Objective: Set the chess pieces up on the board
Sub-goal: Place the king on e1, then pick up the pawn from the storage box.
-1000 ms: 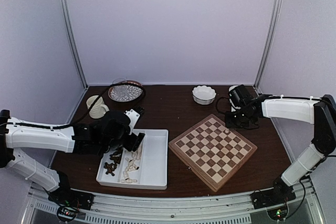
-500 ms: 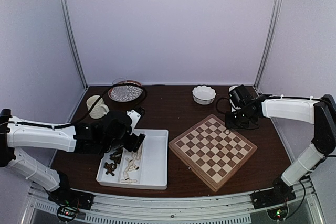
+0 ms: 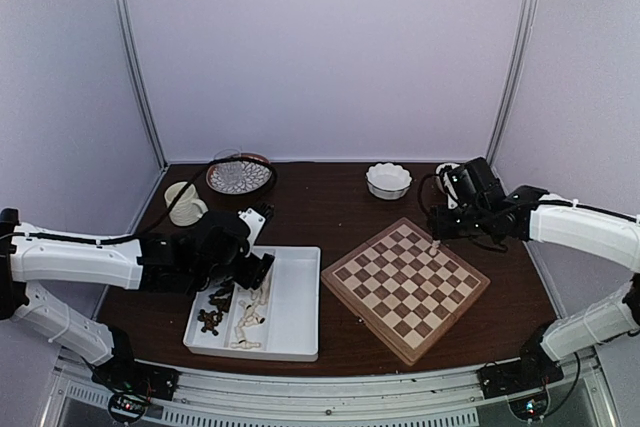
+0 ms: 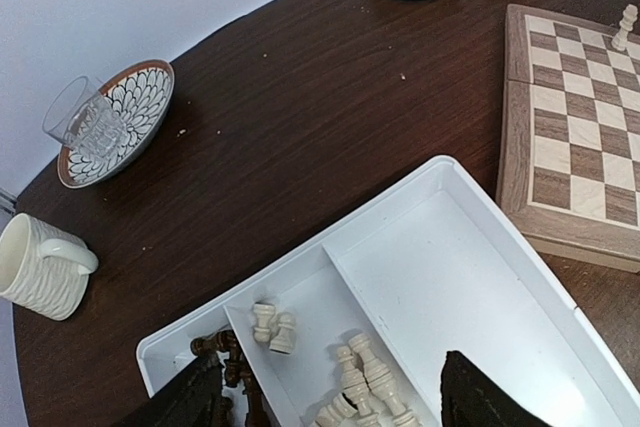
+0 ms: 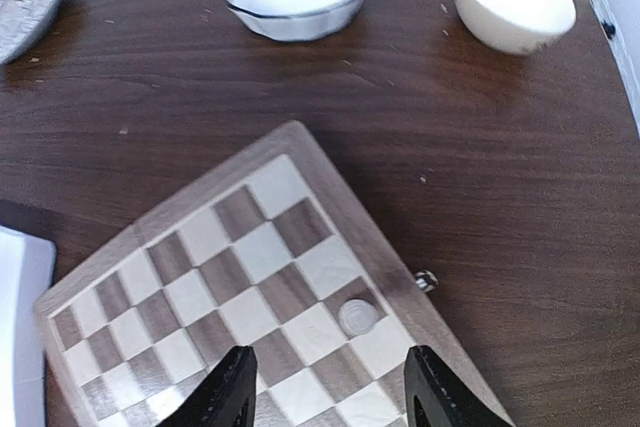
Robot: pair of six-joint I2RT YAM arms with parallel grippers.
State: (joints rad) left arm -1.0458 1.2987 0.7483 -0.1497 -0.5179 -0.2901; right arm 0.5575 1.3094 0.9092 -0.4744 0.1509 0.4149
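- Dark wooden table bears a square checked wooden chessboard.
- We see one cream turned chess piece standing at its far-right edge, below our right gripper, jaws parted.
- Left of the board, our left gripper gapes, empty.

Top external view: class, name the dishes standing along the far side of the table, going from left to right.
mug → patterned plate → scalloped white bowl

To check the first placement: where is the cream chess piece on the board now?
In the top view, the cream chess piece stands on the board, in its far right edge row, just beneath the open right claw.
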